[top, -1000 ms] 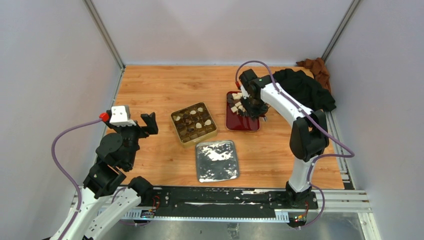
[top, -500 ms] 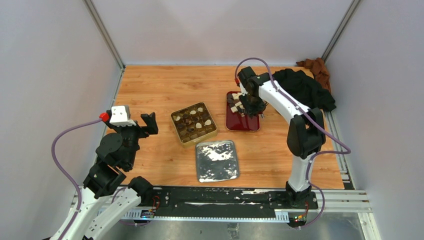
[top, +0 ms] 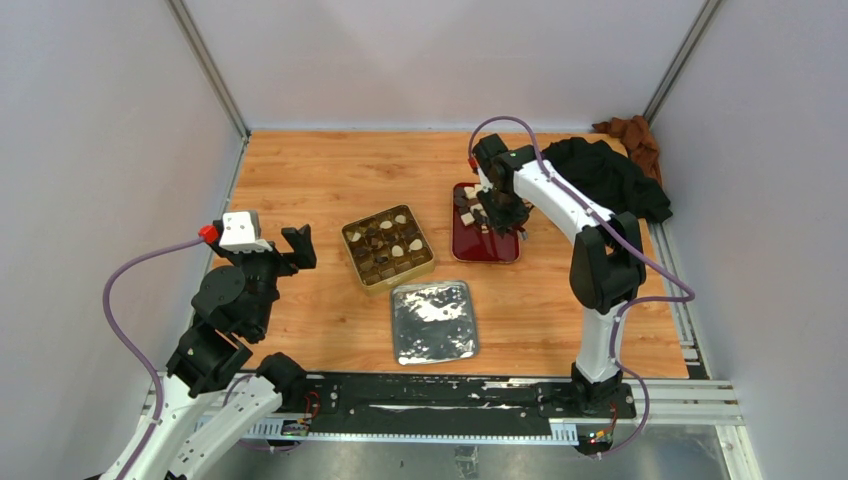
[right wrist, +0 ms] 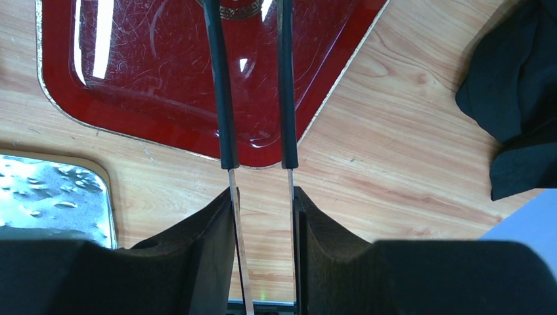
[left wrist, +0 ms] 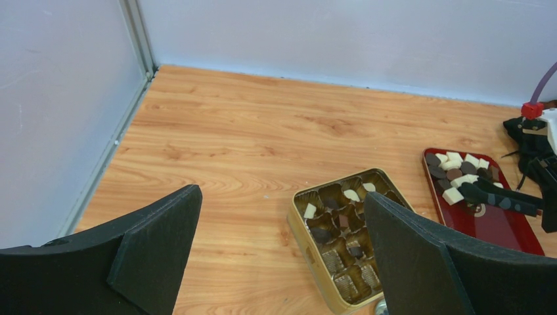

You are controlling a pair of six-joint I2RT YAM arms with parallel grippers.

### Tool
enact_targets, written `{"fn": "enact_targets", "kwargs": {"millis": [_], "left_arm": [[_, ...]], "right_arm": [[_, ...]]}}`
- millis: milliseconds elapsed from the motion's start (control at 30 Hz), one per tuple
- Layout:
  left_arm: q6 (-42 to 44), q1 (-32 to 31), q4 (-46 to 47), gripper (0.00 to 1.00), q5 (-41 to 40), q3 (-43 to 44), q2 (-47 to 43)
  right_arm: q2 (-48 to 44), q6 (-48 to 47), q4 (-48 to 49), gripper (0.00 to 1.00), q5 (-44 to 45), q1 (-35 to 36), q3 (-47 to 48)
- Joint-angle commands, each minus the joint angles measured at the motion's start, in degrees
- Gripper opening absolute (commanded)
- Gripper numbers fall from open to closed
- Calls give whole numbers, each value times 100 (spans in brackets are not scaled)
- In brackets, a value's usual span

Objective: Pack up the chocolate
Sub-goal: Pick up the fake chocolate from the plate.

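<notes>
The left gripper [left wrist: 282,195] hangs released, jaws wide, over the table's [left wrist: 230,131] near left side. Farther out, some chocolate [left wrist: 351,195] sits in the gold tin [left wrist: 312,259]. The rest lies at the far end of the red tray [right wrist: 131,85], where the right gripper [right wrist: 263,197] clenches tongs [right wrist: 222,98] above it.

Tips of tongs [right wrist: 221,98] cut off at frame top; grip on chocolate [left wrist: 453,195] untellable.

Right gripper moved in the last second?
Yes. The right gripper, holding the tongs, shifted slightly farther out over the red tray.
</notes>
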Motion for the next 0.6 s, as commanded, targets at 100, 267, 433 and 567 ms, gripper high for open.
{"fn": "enact_targets", "kwargs": {"millis": [100,267,433,567], "left_arm": [[14,34,117,100,-30,-70,-17],[14,30,118,100,-31,-70,-28],[7,30,116,100,-30,-70,-33],[5,30,120,100,-30,-70,-28]], "right_arm": [[36,39,-238,32,339,33,63],[-75,26,-250,27,339,28,-45],[-338,17,-245,19,279,39,-201],[-541,8,-222,16,176,47,-355]]}}
